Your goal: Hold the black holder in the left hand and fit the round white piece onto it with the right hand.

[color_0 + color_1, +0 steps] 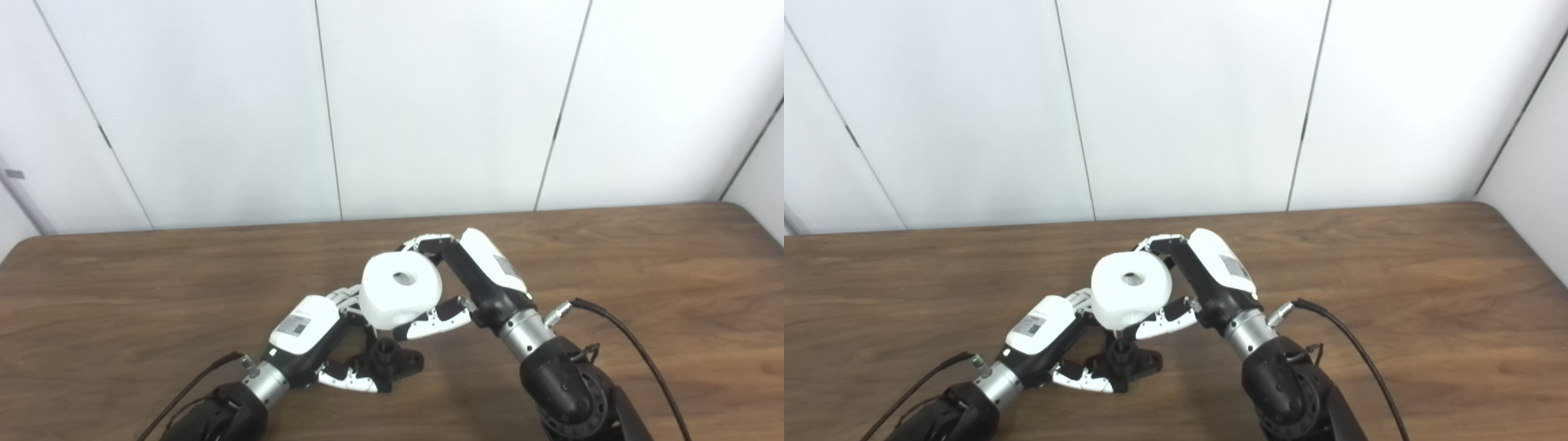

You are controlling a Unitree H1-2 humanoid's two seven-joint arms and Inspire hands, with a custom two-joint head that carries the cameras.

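Observation:
The black holder (392, 361) rests on the wooden table (122, 294) near the front, its short post pointing up. My left hand (318, 343) is shut on the holder, thumb in front and fingers behind. The round white piece (401, 291), with a hole through its middle, hangs just above the holder's post. My right hand (465, 282) is shut on it, fingers over the far side and thumb under the near side. In the right eye view the round white piece (1131, 288) sits directly over the post of the holder (1124, 358), almost touching it.
Brown tabletop spreads to both sides and behind the hands. A white panelled wall (429, 104) stands along the table's far edge. A black cable (637, 349) runs from my right wrist toward the front.

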